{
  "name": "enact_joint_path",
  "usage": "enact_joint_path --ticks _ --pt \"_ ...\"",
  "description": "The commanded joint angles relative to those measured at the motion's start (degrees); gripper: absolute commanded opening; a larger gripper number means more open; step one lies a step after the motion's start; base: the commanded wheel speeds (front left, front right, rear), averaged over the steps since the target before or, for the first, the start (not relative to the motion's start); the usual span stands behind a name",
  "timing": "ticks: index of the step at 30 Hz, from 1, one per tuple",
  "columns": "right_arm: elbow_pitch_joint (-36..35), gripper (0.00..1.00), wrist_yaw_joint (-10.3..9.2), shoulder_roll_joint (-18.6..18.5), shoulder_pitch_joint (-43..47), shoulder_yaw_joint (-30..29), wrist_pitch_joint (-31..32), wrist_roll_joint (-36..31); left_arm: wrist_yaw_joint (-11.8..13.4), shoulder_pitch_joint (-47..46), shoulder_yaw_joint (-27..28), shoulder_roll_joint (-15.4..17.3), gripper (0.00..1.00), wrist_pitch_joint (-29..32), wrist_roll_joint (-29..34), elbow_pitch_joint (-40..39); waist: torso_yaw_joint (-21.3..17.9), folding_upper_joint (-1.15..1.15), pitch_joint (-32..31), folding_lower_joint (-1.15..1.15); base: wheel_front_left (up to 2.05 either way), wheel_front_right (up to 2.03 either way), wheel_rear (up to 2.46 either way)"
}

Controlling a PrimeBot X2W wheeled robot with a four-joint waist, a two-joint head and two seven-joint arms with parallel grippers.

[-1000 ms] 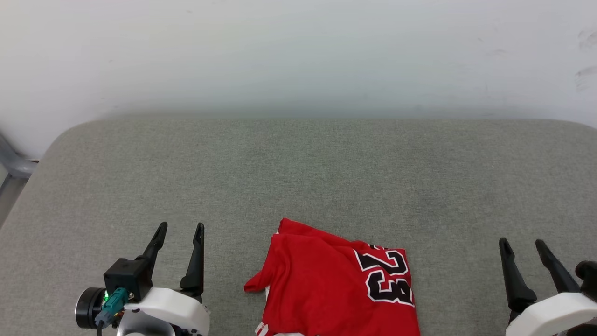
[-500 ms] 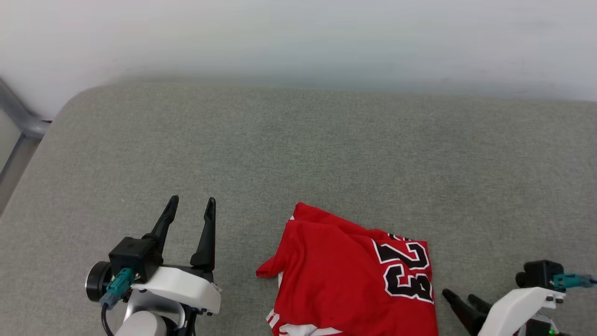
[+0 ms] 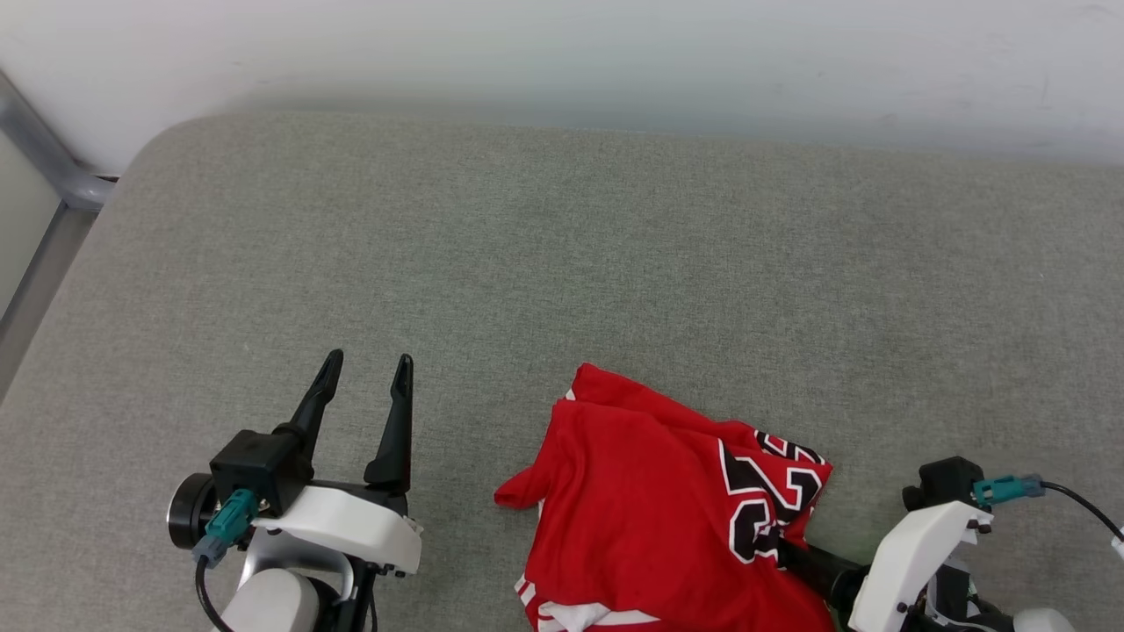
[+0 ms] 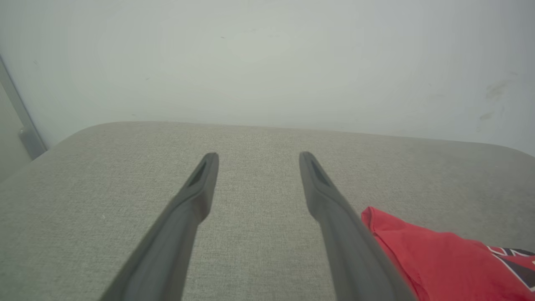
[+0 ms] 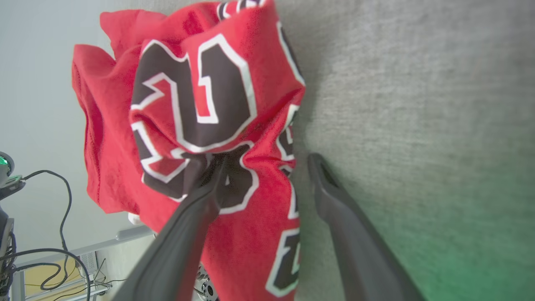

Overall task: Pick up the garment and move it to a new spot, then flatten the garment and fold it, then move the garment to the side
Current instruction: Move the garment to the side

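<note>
Your left gripper (image 3: pixel 369 360) stands with its jaws spread wide and nothing between them, hovering over the grey cushion (image 3: pixel 562 263). From it, the garment (image 3: pixel 650 500) lies off to the right and a little behind the fingertips. In the left wrist view only a red corner (image 4: pixel 439 259) shows beside the right-hand finger, apart from it.

The shirt is bunched, and its longer run goes from ahead of the pincers back toward you. Its near hem is cut off by the bottom of the head view, so you cannot judge its full length.

Your right gripper (image 5: pixel 264 161) is clearly the nearer one and already touches the cloth. Its jaws are spread wide and not yet closed. One finger is pushed into a fold by the black numerals, and the other lies on bare cushion just beside the shirt's edge, so that edge sits between them. In the head view the cloth hides those fingertips. The finger in the fold probably presses down on more than one layer, but the folds hide how many.
</note>
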Motion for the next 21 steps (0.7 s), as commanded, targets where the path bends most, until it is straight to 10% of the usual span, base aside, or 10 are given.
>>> enact_joint_path --ticks 1,3,21 --pt "3.01 0.46 -0.14 1.53 1.40 2.30 1.74 0.79 -0.25 -0.47 0.44 -0.17 1.00 -0.25 0.32 0.17 -0.09 0.00 -0.07 0.00 0.00 0.00 0.00" --pt "2.66 0.00 -0.14 1.52 0.62 3.12 1.12 1.23 -0.49 -0.20 0.73 -0.33 1.00 -0.25 0.56 0.41 -0.24 0.00 -0.32 0.00 0.00 0.00 0.00" --pt "-7.17 0.00 -0.10 -6.28 -0.64 1.43 -2.65 -11.51 -0.37 3.25 1.66 0.41 1.00 -0.19 2.09 -0.17 -6.81 0.00 -4.65 0.00 0.00 0.00 0.00"
